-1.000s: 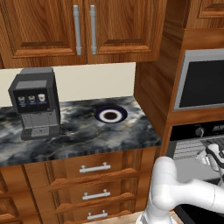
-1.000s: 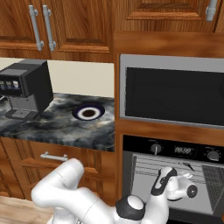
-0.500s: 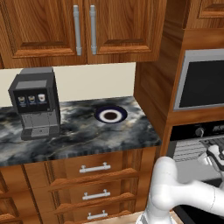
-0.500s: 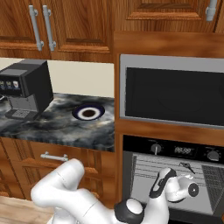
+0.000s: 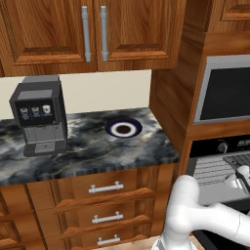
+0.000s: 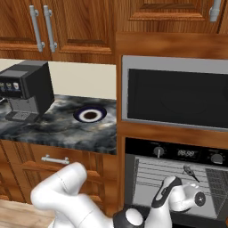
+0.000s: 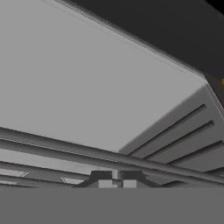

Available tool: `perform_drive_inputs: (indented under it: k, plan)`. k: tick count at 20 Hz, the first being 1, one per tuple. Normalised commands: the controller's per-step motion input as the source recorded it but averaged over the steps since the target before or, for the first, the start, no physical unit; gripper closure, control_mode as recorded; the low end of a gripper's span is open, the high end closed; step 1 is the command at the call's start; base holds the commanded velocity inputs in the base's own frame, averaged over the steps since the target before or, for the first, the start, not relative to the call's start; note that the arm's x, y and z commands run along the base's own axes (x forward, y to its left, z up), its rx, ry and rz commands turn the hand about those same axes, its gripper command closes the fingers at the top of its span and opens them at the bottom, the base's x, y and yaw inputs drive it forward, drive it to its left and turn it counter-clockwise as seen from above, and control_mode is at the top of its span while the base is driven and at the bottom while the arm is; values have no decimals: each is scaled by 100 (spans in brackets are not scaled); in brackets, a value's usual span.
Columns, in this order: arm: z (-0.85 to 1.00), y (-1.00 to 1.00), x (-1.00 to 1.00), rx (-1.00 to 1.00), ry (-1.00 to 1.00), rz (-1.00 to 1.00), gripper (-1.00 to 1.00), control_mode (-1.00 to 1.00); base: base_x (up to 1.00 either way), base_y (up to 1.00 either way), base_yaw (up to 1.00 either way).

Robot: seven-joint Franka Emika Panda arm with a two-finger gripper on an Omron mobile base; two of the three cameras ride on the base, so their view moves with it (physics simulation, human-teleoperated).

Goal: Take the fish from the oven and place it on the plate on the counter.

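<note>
Over last second hand drew back a little in oven mouth, base unmoved. Gripper tips almost together, nothing between them; rack wires cross just ahead of jaws. Small dark shape I take for fish lies on rack beyond jaws, not gripped - so jaws must part first. Plate bare on counter, well left of jaws.

Glossy marble counter (wooden drawers).
</note>
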Motion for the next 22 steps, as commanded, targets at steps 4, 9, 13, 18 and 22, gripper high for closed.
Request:
perform_drive_inputs:
  k: [4, 9, 13, 18, 22]
  plan:
    - [-96, 0, -88, 1, 4, 0, 100, -100, 0, 0, 0]
    - [-94, 0, -90, 2, 5, 0, 100, -100, 0, 0, 0]
    - [-95, 0, -92, 2, 8, 0, 100, -100, 0, 0, 0]
    - [-85, 0, -88, 3, 11, 0, 100, -100, 0, 0, 0]
    - [-84, -2, -96, 3, 10, 0, 100, -100, 0, 0, 0]
